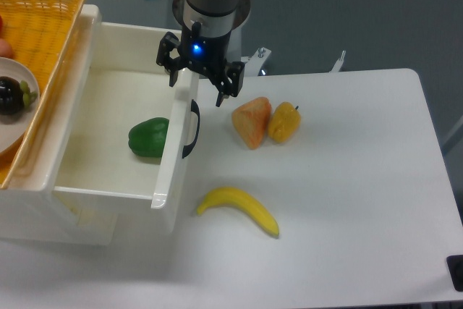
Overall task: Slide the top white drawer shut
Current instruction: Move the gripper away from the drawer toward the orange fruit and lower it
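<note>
left of centre: top white drawer [108,142] pulled open, green bell pepper [150,137] inside. upper centre: gripper [197,85] spread, straddling the front panel's far end above the curved black handle [192,129]. best pushed squarely leftward, panel kept level. right of that: orange wedge [252,122], yellow pepper [284,121], banana [239,208].

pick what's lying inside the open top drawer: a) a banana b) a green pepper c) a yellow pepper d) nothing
b: a green pepper lies inside the top white drawer, just behind its front panel, while the banana and yellow pepper lie outside it on the table.
</note>
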Controlling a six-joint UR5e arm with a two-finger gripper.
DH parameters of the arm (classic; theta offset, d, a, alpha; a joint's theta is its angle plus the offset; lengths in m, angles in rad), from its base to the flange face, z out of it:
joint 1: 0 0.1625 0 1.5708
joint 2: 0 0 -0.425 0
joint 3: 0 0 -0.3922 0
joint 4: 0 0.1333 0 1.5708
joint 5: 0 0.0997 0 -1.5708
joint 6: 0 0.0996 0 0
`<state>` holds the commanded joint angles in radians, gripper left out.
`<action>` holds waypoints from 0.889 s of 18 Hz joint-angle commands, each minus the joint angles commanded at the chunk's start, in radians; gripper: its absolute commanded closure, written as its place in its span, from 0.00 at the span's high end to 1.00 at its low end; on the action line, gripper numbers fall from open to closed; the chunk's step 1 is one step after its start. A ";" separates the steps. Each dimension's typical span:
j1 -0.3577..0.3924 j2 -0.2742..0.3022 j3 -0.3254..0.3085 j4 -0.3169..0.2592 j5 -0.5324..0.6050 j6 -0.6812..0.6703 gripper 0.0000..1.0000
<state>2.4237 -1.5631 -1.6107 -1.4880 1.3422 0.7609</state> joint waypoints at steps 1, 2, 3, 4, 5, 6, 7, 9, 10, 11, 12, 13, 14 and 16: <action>0.003 -0.009 -0.005 0.003 0.002 -0.002 1.00; 0.005 -0.020 -0.009 0.005 0.008 -0.002 1.00; 0.008 -0.028 -0.008 0.006 0.014 -0.002 1.00; 0.011 -0.029 -0.008 0.006 0.015 -0.002 1.00; 0.012 -0.034 -0.008 0.008 0.017 -0.003 1.00; 0.020 -0.047 -0.009 0.006 0.023 -0.003 1.00; 0.029 -0.060 -0.009 0.006 0.040 -0.003 1.00; 0.031 -0.077 -0.015 0.008 0.124 -0.005 1.00; 0.032 -0.084 -0.017 0.017 0.161 -0.003 1.00; 0.034 -0.098 -0.009 0.023 0.182 -0.003 1.00; 0.041 -0.115 -0.005 0.034 0.190 -0.005 1.00; 0.057 -0.120 -0.005 0.041 0.190 -0.003 1.00; 0.067 -0.121 -0.006 0.041 0.189 -0.003 1.00; 0.075 -0.135 -0.005 0.045 0.189 -0.003 1.00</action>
<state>2.4988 -1.6980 -1.6153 -1.4435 1.5309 0.7578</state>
